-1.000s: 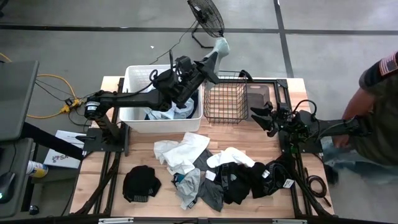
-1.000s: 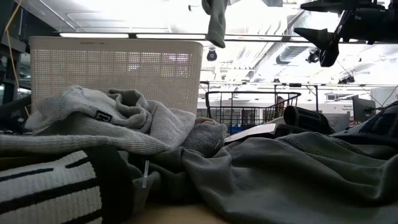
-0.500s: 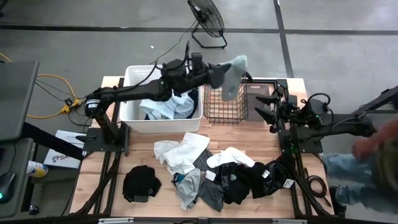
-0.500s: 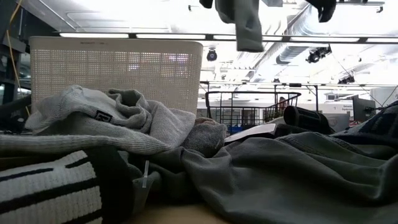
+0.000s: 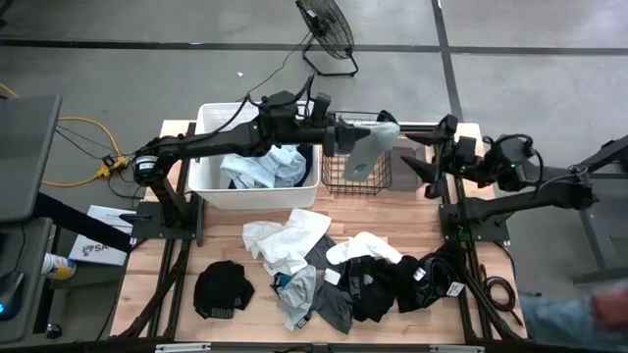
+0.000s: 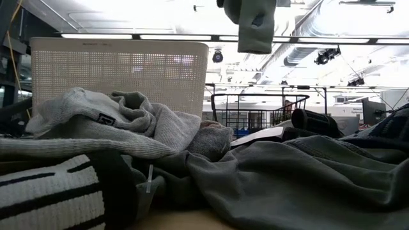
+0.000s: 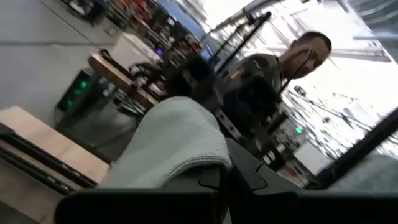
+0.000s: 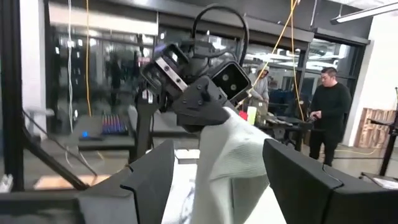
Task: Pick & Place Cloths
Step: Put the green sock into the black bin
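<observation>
In the high view the left pincer reaches across the upper middle of the frame, clamped tight on a pale grey-green cloth that hangs from it over the black wire basket. The low view shows that cloth dangling at the top centre of the frame, well above the basket. In the left wrist view the cloth drapes over the dark fingers.

The right pincer sits at the upper right of the high view, just beside the basket's right edge, its two fingers spread apart and gripping nothing. In the right wrist view those fingers frame the hanging cloth and the left arm's wrist beyond.

The white tub, left of the basket, holds light blue and white cloths. More cloths lie on the bench: a white one at centre, a black one at lower left, and a grey and black heap at lower centre and right.

A person in dark clothing stands in the room at the right of the right wrist view.
</observation>
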`<state>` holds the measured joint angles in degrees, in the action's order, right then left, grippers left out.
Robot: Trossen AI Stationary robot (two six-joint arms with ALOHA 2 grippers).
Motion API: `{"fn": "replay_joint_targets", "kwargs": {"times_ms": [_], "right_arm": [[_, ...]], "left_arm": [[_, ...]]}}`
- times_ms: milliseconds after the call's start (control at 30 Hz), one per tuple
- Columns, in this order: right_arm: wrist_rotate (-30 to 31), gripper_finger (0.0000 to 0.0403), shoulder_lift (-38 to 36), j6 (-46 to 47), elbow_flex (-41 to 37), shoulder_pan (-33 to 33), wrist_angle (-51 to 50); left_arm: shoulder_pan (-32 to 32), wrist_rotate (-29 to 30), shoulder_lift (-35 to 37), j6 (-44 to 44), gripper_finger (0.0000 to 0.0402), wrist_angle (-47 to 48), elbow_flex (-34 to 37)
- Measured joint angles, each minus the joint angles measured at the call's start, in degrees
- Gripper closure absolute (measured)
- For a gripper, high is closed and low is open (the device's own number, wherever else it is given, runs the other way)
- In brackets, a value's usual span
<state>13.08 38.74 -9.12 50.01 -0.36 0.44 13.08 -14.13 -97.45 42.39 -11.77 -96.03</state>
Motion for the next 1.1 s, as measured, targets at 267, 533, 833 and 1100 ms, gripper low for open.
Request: {"fn": "replay_joint_targets", "kwargs": {"times_ms": [267, 533, 833, 1100], "right_arm": [[0.04, 0.0165, 6.75, -1.69, 8.68, -0.02, -8.21], [0.25, 0.0165, 14.02, -1.36, 14.68, -0.01, -17.08], [3.09, 0.0165, 19.64, 0.66, 16.62, -0.61, -21.34], [2.84, 0.0178, 20.81, 3.98, 16.65, -0.87, -20.72]], "left_arm": [[-0.02, -4.9, 0.0, 1.44, 0.0401, 2.3, 0.0], [-0.46, -6.37, 0.0, 1.42, 0.0401, 3.5, 0.0], [-1.18, -7.6, 0.0, 1.12, 0.0401, 4.25, 0.0], [-1.11, -7.85, 0.0, 0.98, 0.0401, 4.21, 0.0]]}}
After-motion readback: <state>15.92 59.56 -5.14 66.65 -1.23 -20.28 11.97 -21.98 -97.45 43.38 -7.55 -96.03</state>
